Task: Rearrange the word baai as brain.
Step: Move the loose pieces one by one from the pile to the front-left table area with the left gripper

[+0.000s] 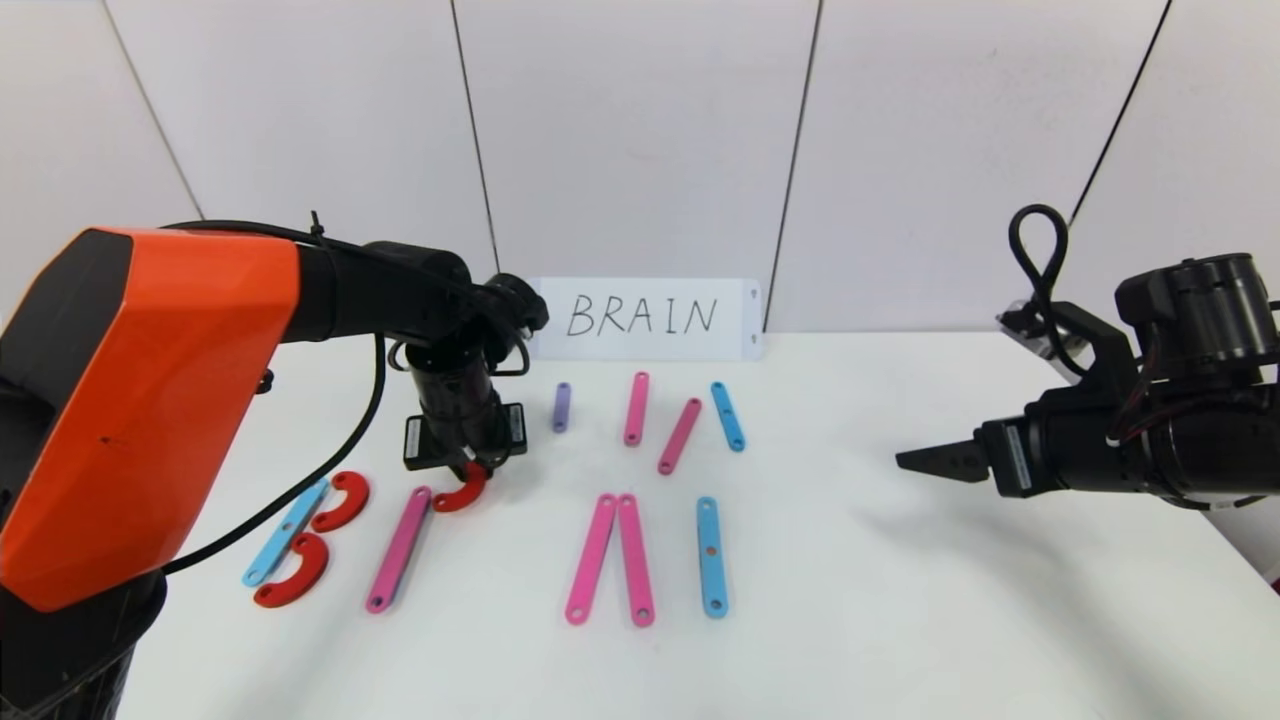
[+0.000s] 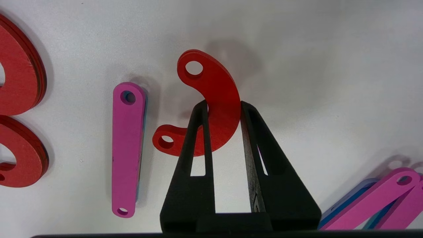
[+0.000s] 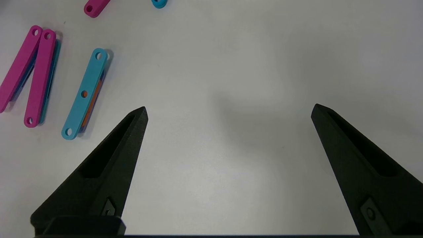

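On the white table, nearest the robot, lies a row of flat plastic pieces with holes. At the far left a light blue straight strip has two red C-shaped curves just to its right, making a B. Next to the right lies a long pink strip, tilted. Near the middle, two long pink strips meet at their far ends like an A without a bar, and a blue strip lies just right of them.

The left gripper points down just beyond the far end of the single pink strip, its fingers pinching a third red curved piece, which is close beside that strip's far end. The right gripper hovers over bare table at the right, well apart from the pieces, its fingers spread wide.

Farther back lie a short purple strip, two pink strips and a short blue strip. Against the wall stands a white card handwritten BRAIN.
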You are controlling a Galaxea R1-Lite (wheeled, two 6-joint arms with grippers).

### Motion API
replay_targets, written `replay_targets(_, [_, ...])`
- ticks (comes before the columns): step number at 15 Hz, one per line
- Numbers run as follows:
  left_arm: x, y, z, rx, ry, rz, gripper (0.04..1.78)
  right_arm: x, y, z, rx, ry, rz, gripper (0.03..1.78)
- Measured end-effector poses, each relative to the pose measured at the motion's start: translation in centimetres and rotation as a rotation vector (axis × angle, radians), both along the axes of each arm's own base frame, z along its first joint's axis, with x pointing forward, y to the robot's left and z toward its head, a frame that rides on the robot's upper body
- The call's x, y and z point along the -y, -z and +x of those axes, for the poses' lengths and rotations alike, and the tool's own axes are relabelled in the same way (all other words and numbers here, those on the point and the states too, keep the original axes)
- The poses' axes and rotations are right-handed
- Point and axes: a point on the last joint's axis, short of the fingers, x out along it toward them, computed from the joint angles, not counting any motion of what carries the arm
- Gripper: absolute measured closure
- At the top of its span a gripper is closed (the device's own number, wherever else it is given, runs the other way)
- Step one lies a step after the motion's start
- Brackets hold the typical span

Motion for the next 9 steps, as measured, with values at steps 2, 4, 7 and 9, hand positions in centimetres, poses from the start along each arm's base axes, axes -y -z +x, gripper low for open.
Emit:
replay_targets(2, [-0.01,0.21,-0.04,-0.010,-0.011,0.000,1.51,0.00,0.04,0.03,-0.001,0.000,0.000,0.08])
replay_targets(4, [-0.01,0.38,-0.04,-0.015,-0.018,-0.002,1.51,-0.01,0.08,0.05,-0.003,0.000,-0.001,0.08])
replay_targets(7, [0.08,0.59,-0.10,-0.022,-0.017,0.001,1.51,-0.04,0.10,0.06,-0.003,-0.002,-0.002,0.08])
replay_targets(9, [0.18,0.69,-0.18,-0.027,-0.015,0.003,1.51,-0.04,0.11,0.07,-0.004,-0.002,-0.001,0.08])
